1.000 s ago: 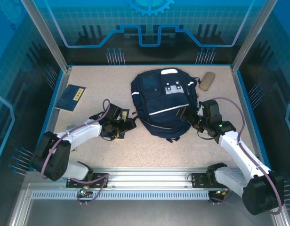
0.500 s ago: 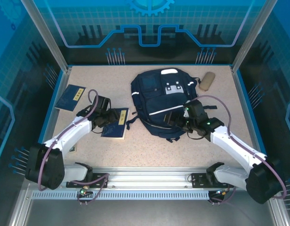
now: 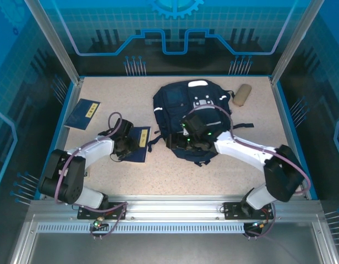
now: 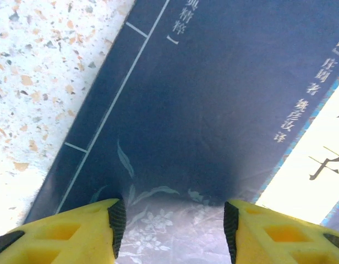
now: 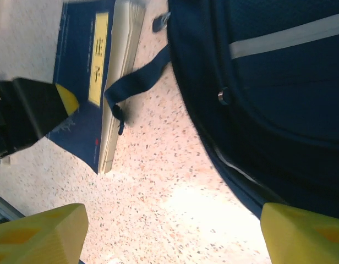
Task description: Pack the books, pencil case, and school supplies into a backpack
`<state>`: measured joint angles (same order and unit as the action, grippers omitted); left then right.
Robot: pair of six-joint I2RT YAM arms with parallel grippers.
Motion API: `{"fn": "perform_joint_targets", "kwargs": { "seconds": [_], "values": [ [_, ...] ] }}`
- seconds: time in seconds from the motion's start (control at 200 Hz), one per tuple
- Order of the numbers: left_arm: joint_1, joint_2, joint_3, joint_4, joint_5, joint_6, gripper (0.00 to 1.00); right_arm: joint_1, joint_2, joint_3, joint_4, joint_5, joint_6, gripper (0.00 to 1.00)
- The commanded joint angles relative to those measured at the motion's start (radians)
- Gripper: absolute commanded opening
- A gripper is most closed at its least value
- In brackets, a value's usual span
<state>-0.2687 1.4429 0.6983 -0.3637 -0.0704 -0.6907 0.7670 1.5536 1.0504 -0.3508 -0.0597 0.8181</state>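
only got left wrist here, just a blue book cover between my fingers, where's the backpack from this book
observer: The backpack lies flat just right of that book.
operator: right arm near me
observer: Yes, the right gripper hangs at the backpack's near left edge, close to your book.
operator: wheres the pencil case
observer: The pencil case lies on the table by the backpack's far right side.

From above, the left jaws cover the left edge of the navy book (image 3: 142,140), and the right arm (image 3: 241,151) hides the lower middle of the backpack (image 3: 175,104). The left wrist view cuts that book's pale label (image 4: 318,165) off at its right edge. The right wrist view cuts the backpack off at top and right. The far book (image 3: 82,114) bears a label too small to read.
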Motion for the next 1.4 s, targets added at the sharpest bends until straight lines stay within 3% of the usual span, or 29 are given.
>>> {"fn": "perform_joint_targets", "kwargs": {
  "seconds": [0.0, 0.175, 0.26, 0.43, 0.6, 0.795, 1.046, 1.396],
  "values": [
    [-0.073, -0.015, -0.082, -0.016, 0.085, -0.081, 0.53, 0.049, 0.099, 0.086, -0.015, -0.003, -0.016, 0.8],
    [-0.178, -0.099, -0.178, -0.059, 0.076, -0.197, 0.52, 0.105, 0.237, 0.209, -0.062, -0.007, -0.037, 0.73],
    [-0.223, -0.179, -0.215, -0.081, 0.077, -0.248, 0.52, 0.121, 0.277, 0.24, -0.084, -0.005, -0.045, 0.65],
    [-0.233, -0.395, -0.215, -0.143, 0.054, -0.262, 0.56, 0.127, 0.325, 0.257, -0.101, -0.049, -0.074, 0.49],
    [-0.149, -0.515, -0.187, -0.186, 0.037, -0.228, 0.69, 0.145, 0.391, 0.309, -0.132, -0.07, -0.105, 0.45],
    [-0.006, -0.522, -0.253, -0.153, 0.141, -0.209, 0.78, 0.162, 0.472, 0.365, -0.165, -0.071, -0.106, 0.41],
    [0.023, -0.523, -0.325, -0.084, 0.198, -0.225, 0.8, 0.163, 0.525, 0.399, -0.2, -0.051, -0.114, 0.37],
    [0.024, -0.52, -0.335, -0.085, 0.25, -0.209, 0.73, 0.159, 0.565, 0.406, -0.243, -0.008, -0.107, 0.31]
  ]
}}
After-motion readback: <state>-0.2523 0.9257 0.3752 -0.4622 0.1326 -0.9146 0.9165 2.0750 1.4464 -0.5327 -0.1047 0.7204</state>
